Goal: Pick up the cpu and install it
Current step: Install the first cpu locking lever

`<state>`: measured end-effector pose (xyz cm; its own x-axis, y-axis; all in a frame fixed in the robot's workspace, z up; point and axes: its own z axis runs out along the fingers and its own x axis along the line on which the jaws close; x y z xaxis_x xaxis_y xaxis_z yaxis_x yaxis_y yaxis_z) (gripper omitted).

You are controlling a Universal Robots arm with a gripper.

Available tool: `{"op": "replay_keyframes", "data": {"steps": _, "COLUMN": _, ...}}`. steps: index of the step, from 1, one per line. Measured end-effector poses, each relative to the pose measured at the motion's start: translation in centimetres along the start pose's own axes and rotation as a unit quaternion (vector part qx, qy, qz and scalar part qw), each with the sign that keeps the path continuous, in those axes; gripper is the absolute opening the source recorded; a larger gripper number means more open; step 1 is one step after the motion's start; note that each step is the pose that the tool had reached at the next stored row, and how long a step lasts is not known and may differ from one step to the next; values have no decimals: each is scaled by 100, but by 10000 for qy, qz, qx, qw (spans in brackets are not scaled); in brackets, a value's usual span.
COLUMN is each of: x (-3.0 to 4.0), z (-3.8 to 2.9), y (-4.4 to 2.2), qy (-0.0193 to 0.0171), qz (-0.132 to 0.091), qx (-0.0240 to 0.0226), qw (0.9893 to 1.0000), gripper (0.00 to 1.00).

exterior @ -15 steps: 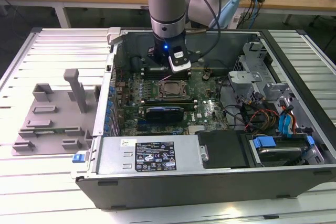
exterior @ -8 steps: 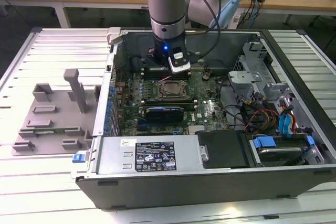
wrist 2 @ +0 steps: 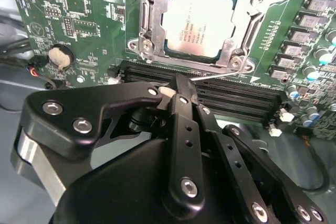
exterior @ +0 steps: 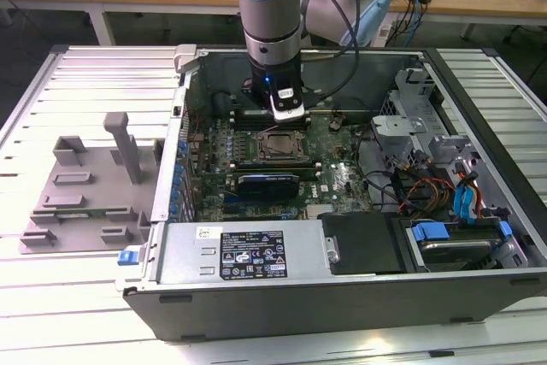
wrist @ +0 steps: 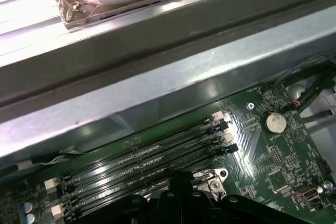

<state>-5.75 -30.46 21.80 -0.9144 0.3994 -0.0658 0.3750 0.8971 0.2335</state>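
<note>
The cpu (wrist 2: 197,20), a flat square chip with a silvery top, lies seated in the black-framed socket (wrist 2: 149,22) on the green motherboard; in the exterior view the cpu (exterior: 279,148) sits mid-board inside the open computer case. My gripper (wrist 2: 177,85) hangs just beside the socket, over the black memory slots (wrist 2: 236,95), fingers closed together with no chip between them. Its tip meets the end of a thin metal socket lever (wrist 2: 223,76). From the exterior view, the gripper (exterior: 273,117) is just behind the socket under the arm's wrist.
The case wall (wrist: 157,93) runs close behind the memory slots (wrist: 142,161). A coin battery (wrist 2: 61,56) sits on the board near the slots. A grey plastic tray (exterior: 85,185) with raised blocks lies outside the case on the exterior view's left. Drive bays and cables (exterior: 436,185) fill the right.
</note>
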Motion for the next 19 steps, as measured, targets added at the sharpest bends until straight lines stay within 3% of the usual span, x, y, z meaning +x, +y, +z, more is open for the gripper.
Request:
{"op": "replay_keyframes", "data": {"steps": 8, "x": 29, "z": 31, "y": 60, "qy": -41, "qz": 161, "qx": 15, "qw": 9999, "gripper": 11}}
{"op": "replay_keyframes", "data": {"steps": 13, "x": 34, "z": 97, "y": 44, "qy": -108, "qz": 253, "qx": 118, "qw": 9996, "gripper": 11}}
{"op": "replay_keyframes", "data": {"steps": 19, "x": 37, "z": 141, "y": 38, "qy": -152, "qz": 353, "qx": 173, "qw": 9991, "gripper": 11}}
